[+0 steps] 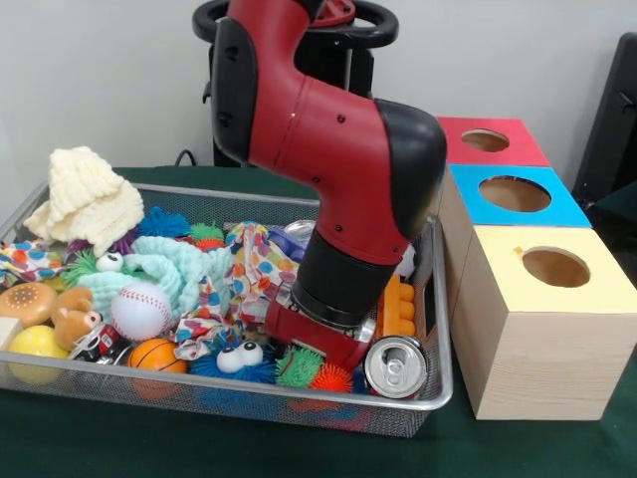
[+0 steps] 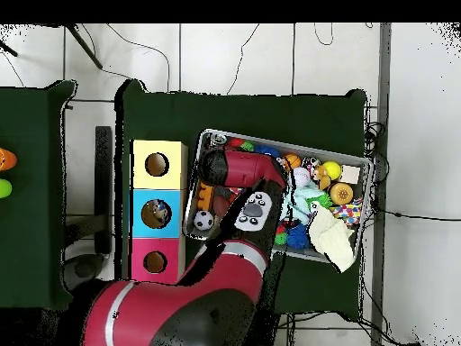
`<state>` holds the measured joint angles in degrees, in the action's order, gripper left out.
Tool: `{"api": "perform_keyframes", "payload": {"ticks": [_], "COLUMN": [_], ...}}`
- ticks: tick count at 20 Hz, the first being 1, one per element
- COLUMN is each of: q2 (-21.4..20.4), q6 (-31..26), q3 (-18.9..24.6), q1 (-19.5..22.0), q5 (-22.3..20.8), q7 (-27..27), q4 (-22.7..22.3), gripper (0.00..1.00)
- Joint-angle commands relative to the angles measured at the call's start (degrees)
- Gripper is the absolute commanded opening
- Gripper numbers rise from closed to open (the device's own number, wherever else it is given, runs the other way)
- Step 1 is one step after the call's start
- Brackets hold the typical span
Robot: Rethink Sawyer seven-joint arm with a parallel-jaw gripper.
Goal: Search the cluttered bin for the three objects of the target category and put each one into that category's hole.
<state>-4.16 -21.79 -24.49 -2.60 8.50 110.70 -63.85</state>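
The silver wire-mesh bin (image 1: 439, 329) is crowded with toys, cloths and cans. My gripper (image 1: 317, 351) is down in the bin's front right part, next to a green spiky toy (image 1: 299, 366), an orange spiky ball (image 1: 331, 378) and a blue furry toy with eyes (image 1: 237, 360). A silver can (image 1: 395, 366) lies just right of it. The red arm hides what the gripper touches. Three wooden boxes with round holes stand beside the bin: red top (image 1: 488, 139), blue top (image 1: 515, 194), yellow top (image 1: 552, 267). In the overhead view the arm (image 2: 243, 209) covers the bin's (image 2: 365, 164) left half.
In the bin lie a baseball (image 1: 140, 310), a small basketball (image 1: 157, 354), a yellow ball (image 1: 38, 344), a teddy (image 1: 70, 317), a cream knitted hat (image 1: 88, 199), dotted cloth (image 1: 254, 264) and an orange studded block (image 1: 398, 307). Something lies inside the blue box's hole (image 2: 157, 213).
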Motion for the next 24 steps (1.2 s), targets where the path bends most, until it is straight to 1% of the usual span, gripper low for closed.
{"api": "perform_keyframes", "payload": {"ticks": [1,3,6,7,9,10,11,12,13,14,16,18,19,21,22,23,24], "q2": [26.55,27.75,30.22,31.33,33.32,34.12,35.11,36.29,36.51,36.29,37.09,38.65,38.87,37.88,37.87,37.05,35.79], "q6": [11.18,10.94,12.51,14.23,20.67,24.2,26.64,28.9,29.84,29.45,31.42,33.91,34.9,35.3,35.4,34.32,32.9], "q3": [7.59,8.69,5.05,3.09,1.93,2.29,1.59,-0.27,0.18,1.63,1.32,-0.74,-0.3,3.61,3.39,5.57,9.28], "q1": [-1.16,0.9,0.57,0.1,0.84,1.63,1.77,1.26,1.69,2.44,2.52,2.0,2.48,4.67,4.67,5.83,7.74], "q5": [1.4,1.09,1.27,1.2,-0.06,-0.85,-0.47,0.65,0.74,0.98,1.71,3.37,2.55,-1.85,-2.58,-5.28,-9.31], "q7": [8.89,6.89,8.02,8.71,8.21,7.72,8.52,9.52,9.87,10.87,11.82,12.37,11.69,10.09,9.44,7.88,5.15], "q4": [9.47,11.56,14.41,15.32,16.85,17.4,17.85,18.26,18.26,18.03,18.34,19.21,19.64,19.91,20.05,20.18,20.22], "gripper": [1.0,1.0,1.0,1.0,1.0,1.0,1.0,1.0,1.0,1.0,1.0,1.0,1.0,1.0,1.0,1.0,1.0]}}
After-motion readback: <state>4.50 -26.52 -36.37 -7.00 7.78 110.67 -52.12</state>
